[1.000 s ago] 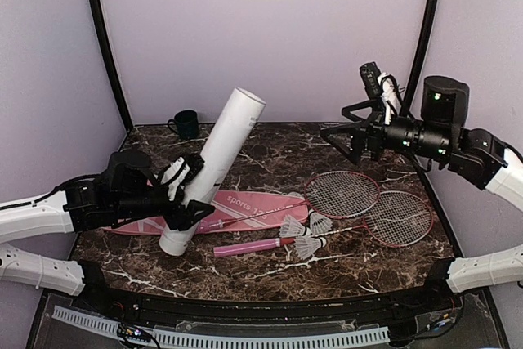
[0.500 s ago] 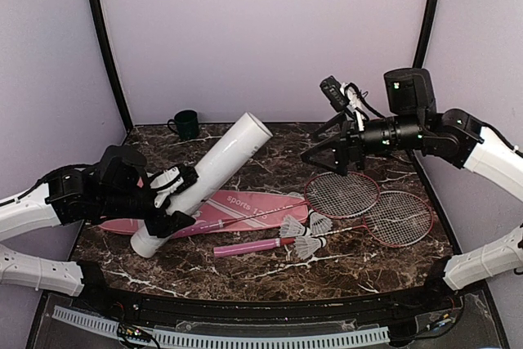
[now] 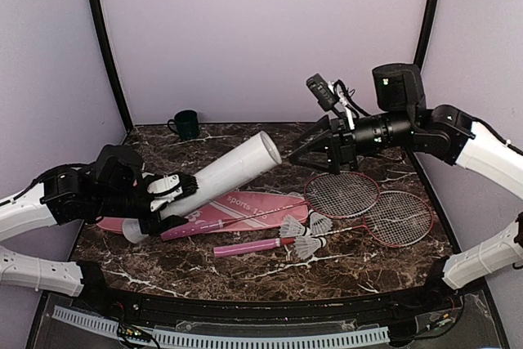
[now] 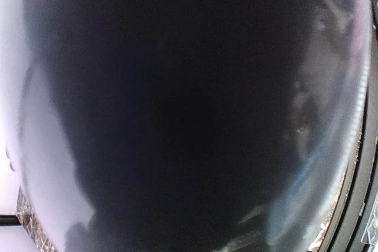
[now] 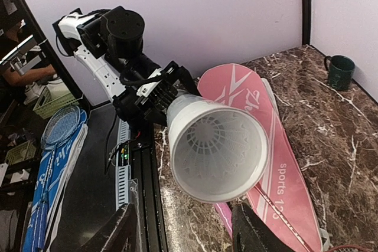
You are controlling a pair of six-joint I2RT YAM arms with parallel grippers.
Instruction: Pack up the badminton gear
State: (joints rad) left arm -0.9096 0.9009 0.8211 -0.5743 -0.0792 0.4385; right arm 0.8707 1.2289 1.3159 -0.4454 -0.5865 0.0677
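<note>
Nearest to us, 3 shuttlecocks [image 3: 292, 225] lie on the table [image 3: 245, 275] by the pink handles of 2 rackets [image 3: 347, 194]. Behind them the pink bag [image 3: 253, 206] lies flat. Our left gripper [image 3: 166, 194] is clamped on the white tube [image 3: 233, 169], which is tipped low over the bag with its mouth raised. Our right gripper [image 3: 301, 157] hangs in the air, jaws spread wide, just beside that mouth. A green mug [image 3: 186, 124] stands at the back.

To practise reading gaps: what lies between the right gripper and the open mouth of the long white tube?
Nothing: the top view shows only open air between the right gripper and the mouth of the long white tube.
</note>
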